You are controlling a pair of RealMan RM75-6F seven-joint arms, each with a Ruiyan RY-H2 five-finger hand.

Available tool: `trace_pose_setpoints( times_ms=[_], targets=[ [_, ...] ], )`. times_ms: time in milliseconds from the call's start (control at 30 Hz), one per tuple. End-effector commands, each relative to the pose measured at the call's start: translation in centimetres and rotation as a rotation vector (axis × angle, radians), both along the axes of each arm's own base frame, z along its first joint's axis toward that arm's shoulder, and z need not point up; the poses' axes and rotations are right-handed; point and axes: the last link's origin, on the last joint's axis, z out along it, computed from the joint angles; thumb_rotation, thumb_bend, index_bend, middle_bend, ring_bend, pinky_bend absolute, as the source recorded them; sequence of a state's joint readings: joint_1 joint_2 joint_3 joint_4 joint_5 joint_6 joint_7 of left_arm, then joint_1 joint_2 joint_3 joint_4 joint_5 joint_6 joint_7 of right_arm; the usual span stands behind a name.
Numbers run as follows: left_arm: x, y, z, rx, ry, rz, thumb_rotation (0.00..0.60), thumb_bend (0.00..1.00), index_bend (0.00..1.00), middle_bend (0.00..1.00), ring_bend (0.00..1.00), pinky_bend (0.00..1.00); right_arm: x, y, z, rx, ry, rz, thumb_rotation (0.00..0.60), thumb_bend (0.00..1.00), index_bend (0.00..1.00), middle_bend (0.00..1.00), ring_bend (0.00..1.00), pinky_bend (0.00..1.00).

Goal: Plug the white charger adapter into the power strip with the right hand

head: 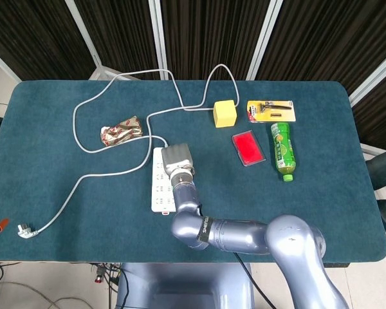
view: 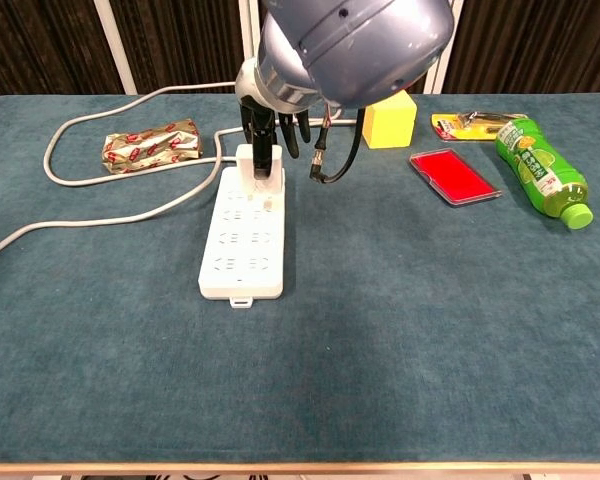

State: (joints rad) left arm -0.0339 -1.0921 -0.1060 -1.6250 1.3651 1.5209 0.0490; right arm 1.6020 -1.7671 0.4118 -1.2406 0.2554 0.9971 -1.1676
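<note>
Dark curtained backdrop with pale uprights; a teal cloth-covered table [head: 64, 193] is set before it, bearing all items listed

Right arm [head: 244, 235]: grey, jointed, reaching across the near table edge

Power strip [view: 242, 240]: white, lying flat left of centre, grey cable [head: 83, 180] running off to the left

Green bottle [head: 282, 150], red case [head: 248, 147], yellow block [head: 224, 114], carded tool pack [head: 271, 111] and foil snack packet [head: 121, 131]: well apart from the work

Right hand [view: 270, 120]: fingers closed from above on the white charger adapter [view: 259, 166]

White charger adapter: held upright at the far end of the power strip, touching or nearly seated; which cannot be told. Judged light, rigid and smooth-sided, so liable to slip; best gripped on opposite flat sides and pressed straight down

Left hand: only its orange fingertips show, at the left edge of the head view
</note>
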Motion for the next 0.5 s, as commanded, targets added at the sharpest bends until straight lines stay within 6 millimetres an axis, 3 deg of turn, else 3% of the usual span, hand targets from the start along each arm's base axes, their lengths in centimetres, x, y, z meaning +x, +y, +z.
trace_pose_setpoints(
  times_ms=[33, 500],
  targets=[
    [0.01, -0.01, 0.00, 0.000, 0.000, 0.000, 0.600, 0.08, 0.20, 0.00, 0.00, 0.00, -0.41, -0.09, -0.46, -0.014, -0.016, 0.031, 0.600, 0.50, 0.74, 0.60, 0.53, 0.31],
    [-0.01, 0.05, -0.05, 0.001, 0.003, 0.004, 0.600, 0.08, 0.20, 0.00, 0.00, 0.00, -1.01, 0.15, -1.05, 0.018, -0.033, 0.031, 0.600, 0.50, 0.74, 0.60, 0.53, 0.31]
  ],
)
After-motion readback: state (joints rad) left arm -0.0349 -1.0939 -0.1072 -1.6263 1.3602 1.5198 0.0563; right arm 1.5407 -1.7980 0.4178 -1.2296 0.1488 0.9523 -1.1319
